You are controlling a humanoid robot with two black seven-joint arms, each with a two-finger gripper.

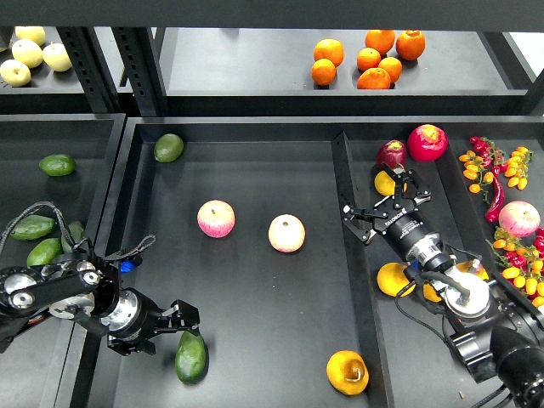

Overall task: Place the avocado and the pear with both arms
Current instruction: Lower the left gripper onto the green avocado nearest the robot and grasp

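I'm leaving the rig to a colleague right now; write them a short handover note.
Left gripper: open, empty, just above the avocado, which lies at the near edge of the middle tray.
Right gripper: open, empty, over the right tray, next to a yellow fruit.
Pear: on the middle tray, near right corner, apart from the avocado.
Done: both fruits lie in the middle tray, released.
Left: confirm the placement is right, then pull both arms back.
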